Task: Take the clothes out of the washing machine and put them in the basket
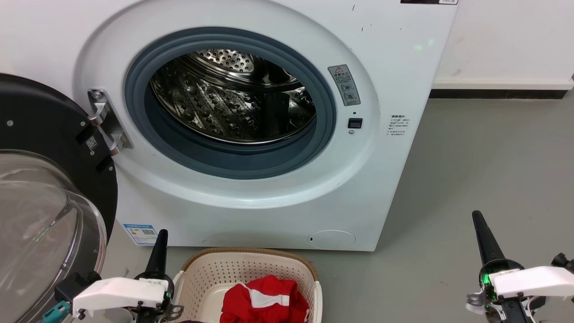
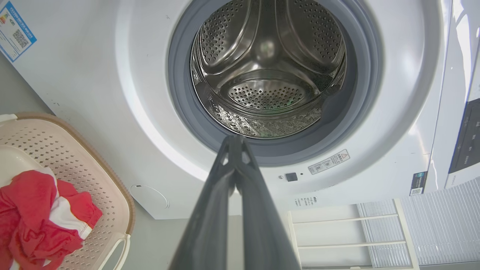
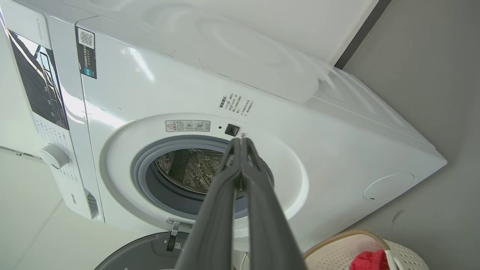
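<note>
The white washing machine (image 1: 394, 58) stands in front of me with its door (image 1: 49, 148) swung open to the left; the steel drum (image 1: 233, 103) holds nothing that I can see. Red clothes (image 1: 264, 300) with white stripes lie in the cream basket (image 1: 210, 273) on the floor just before the machine. My left gripper (image 1: 161, 234) is shut and empty, beside the basket's left rim. My right gripper (image 1: 476, 216) is shut and empty, off to the right over bare floor. The left wrist view looks into the drum (image 2: 266, 71), with the clothes (image 2: 33, 217) in the basket (image 2: 86, 168) at its left.
The open door's glass bowl (image 1: 40, 224) bulges out at the lower left, close to my left arm. Grey floor (image 1: 493, 157) stretches right of the machine to a white wall with a dark skirting (image 1: 497, 94). A white shelf frame (image 2: 345, 232) shows in the left wrist view.
</note>
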Tool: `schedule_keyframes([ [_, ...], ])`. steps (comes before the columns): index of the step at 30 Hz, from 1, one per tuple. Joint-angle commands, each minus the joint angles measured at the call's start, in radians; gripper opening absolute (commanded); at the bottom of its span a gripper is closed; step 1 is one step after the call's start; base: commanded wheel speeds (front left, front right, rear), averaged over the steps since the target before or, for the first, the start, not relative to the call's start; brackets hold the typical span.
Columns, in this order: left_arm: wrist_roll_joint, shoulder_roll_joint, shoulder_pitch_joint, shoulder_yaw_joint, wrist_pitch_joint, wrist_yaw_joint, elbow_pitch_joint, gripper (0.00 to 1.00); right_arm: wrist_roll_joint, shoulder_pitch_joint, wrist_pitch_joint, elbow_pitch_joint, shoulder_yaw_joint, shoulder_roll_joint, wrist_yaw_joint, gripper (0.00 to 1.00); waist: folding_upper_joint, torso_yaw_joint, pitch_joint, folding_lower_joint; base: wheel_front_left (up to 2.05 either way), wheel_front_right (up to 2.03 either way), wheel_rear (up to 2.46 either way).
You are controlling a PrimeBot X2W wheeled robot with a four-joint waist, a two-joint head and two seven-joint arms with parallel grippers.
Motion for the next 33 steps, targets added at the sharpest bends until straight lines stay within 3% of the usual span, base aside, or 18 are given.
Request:
schedule_keyframes([
  [1, -0.023, 0.007, -0.019, 0.007, 0.005, -0.009, -0.003, 0.00, 0.024, -0.022, 0.004, 0.001, -0.004, -0.005, 0.000, 0.00, 0.0000, 0.000, 0.000, 0.0000, 0.00, 0.00, 0.00],
  [33, -0.290, 0.003, -0.058, 0.042, 0.075, -0.044, 0.027, 0.00, 0.297, -0.062, 0.078, 0.051, -0.033, 0.003, 0.000, 0.00, 0.0000, -0.008, 0.001, 0.0000, 0.00, 0.00, 0.00],
])
